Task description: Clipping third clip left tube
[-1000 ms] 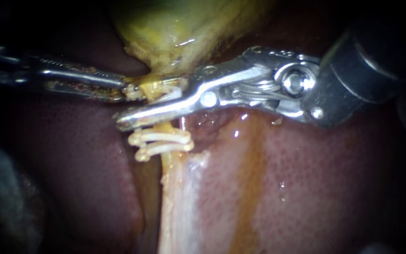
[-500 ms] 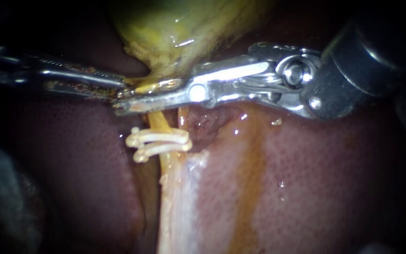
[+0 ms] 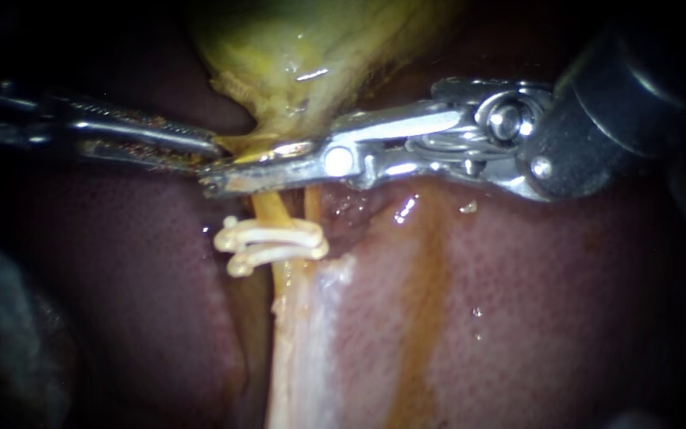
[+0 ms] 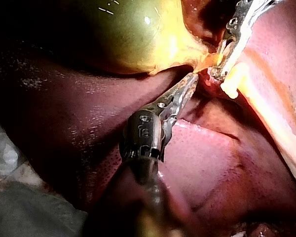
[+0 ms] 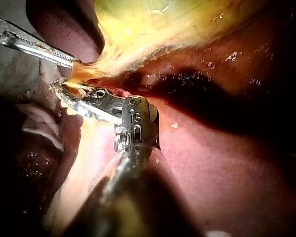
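Currently the R instrument lies across the tube just under the neck of the gallbladder. Its 2 long jaws are squeezed nearly flat together w/ the tube pinched btw. them from both sides. Whether a clip sits inside those jaws I can't tell; only a yellowish glint shows in the slot.

L instrument comes in from the opposite side, its 2 toothed jaws closed on yellow tissue at the gallbladder's neck. Its tip is right beside the R jaws' tip; touching or not, can't tell.

2 white clips sit on the tube, stacked against each other, a little below the R jaws. A bare yellow stretch of tube shows btw. clips and jaws. The tube lies along the edge of the liver and runs from the gallbladder's neck past the clips along a pale strip of tissue.

Left wrist view: L instrument has its jaws together, tip at the yellow neck of the gallbladder. R instrument crosses just ahead of it.

Right wrist view: R instrument shows narrow, closed-down jaws w/ the tip in yellow tissue under the gallbladder. L instrument is just beside it, ahead of its tip.
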Motion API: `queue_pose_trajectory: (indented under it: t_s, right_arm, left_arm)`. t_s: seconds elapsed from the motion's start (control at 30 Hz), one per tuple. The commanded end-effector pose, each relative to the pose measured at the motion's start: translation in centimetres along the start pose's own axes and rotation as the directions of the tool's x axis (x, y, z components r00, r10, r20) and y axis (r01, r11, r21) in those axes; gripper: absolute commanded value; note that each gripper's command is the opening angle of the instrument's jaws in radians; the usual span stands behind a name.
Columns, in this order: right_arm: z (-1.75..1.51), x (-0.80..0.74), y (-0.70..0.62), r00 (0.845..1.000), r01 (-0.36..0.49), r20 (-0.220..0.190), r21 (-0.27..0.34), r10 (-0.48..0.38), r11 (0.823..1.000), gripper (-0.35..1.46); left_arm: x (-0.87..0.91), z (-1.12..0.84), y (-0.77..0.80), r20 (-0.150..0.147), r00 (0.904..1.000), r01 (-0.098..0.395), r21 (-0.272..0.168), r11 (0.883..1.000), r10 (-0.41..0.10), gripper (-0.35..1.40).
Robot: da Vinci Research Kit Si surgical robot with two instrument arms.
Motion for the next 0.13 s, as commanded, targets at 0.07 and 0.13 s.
queue_pose_trajectory:
  t_s: [0.07,0.13]
  right_arm:
    - [0.01,-0.01,0.01,1.0,0.001,0.0,0.0,-0.001,1.0,-0.35]
    - [0.01,-0.02,0.02,1.0,0.002,0.0,-0.001,-0.002,1.0,-0.35]
  left_arm:
    - [0.0,0.0,0.0,0.0,1.0,0.001,0.001,1.0,-0.001,-0.35]
    - [0.0,0.01,0.0,0.0,1.0,0.001,0.001,1.0,-0.001,-0.35]
